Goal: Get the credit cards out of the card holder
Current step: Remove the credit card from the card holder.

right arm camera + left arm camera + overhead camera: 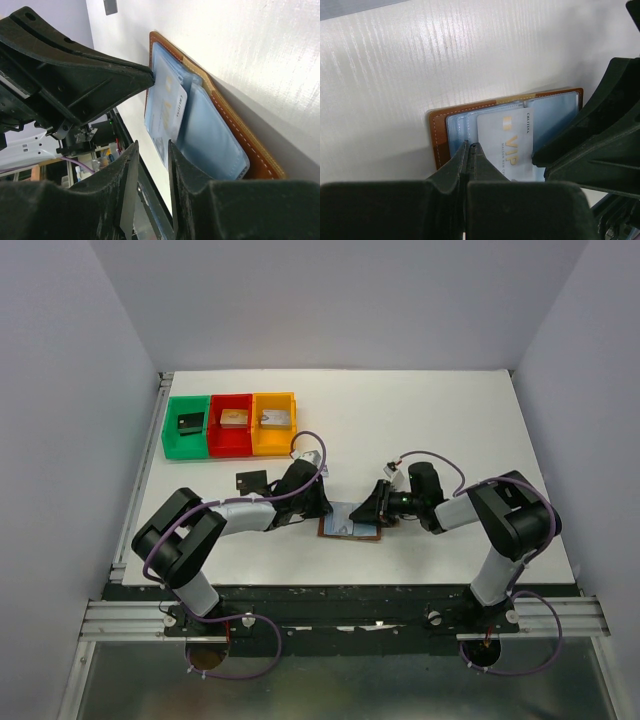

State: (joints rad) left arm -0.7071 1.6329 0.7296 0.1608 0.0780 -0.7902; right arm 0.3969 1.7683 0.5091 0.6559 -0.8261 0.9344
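Right wrist view: right claw [152, 147] stood slightly spread, pale card [167, 110] just ahead; left claw [472, 146], pressed together, rested on the wallet [439, 135]. Closing askew could buckle the card.

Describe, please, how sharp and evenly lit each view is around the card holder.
Top external view: soft, even light, card holder small but clear. Left wrist view: the left end effector is dark and blurred, print on the pale card readable. Right wrist view: glare on the table, right end effector soft, holder sharp.
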